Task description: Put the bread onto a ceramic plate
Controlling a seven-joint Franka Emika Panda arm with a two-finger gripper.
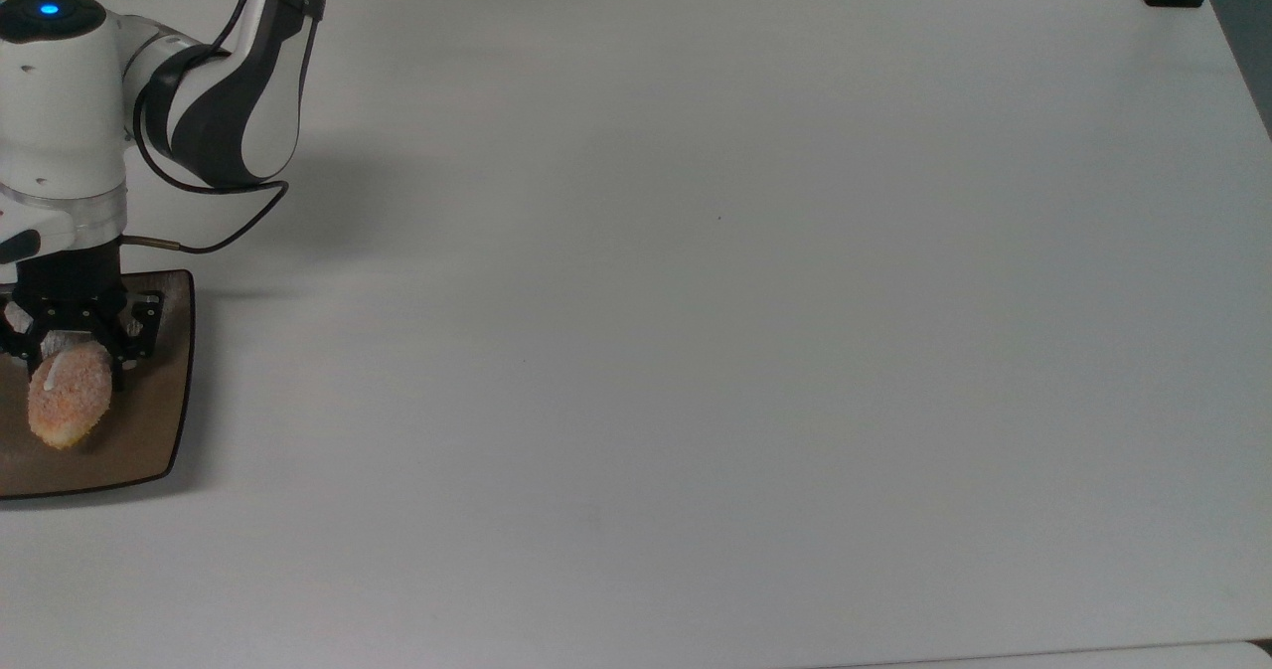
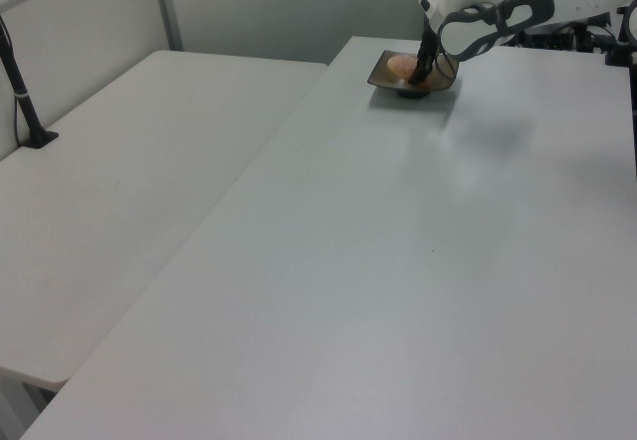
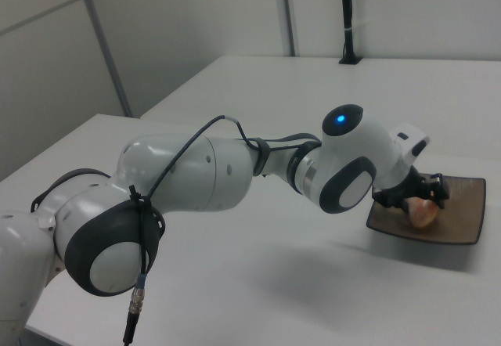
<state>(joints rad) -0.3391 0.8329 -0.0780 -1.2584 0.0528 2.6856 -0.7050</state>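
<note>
Resting on the plate (image 1: 149, 430), the bread (image 1: 68, 406) lies at about 9 o'clock in the top view, hard against the frame's edge; the gripper (image 1: 75, 351) stands just above it at the roll's 12 o'clock end, its black fingers (image 1: 142, 323) straddling the upper tip of the crust, though whether they press on the bread or merely flank it I cannot tell; the roll is orange-golden and speckled (a short white stripe shows near its top end) and it takes up far less room than the brown square plate, whose dark rim curves in along the side facing the table's middle; the plate sits on the white table (image 1: 696, 351), which stretches away toward 3 o'clock; a thin black cable (image 1: 229, 227) loops from the arm (image 1: 60, 112) over the tabletop just beyond the plate's 12 o'clock edge; in the left view the plate (image 2: 388, 77) appears far off at about 1 o'clock with the bread (image 2: 400, 65) in it and the gripper (image 2: 418, 77) over it; in the right view the plate (image 3: 462, 217) sits at 3 o'clock, the bread (image 3: 424, 214) on it beside the gripper (image 3: 419, 193), and the white arm (image 3: 196, 178) reaches in from 8 o'clock.
</note>
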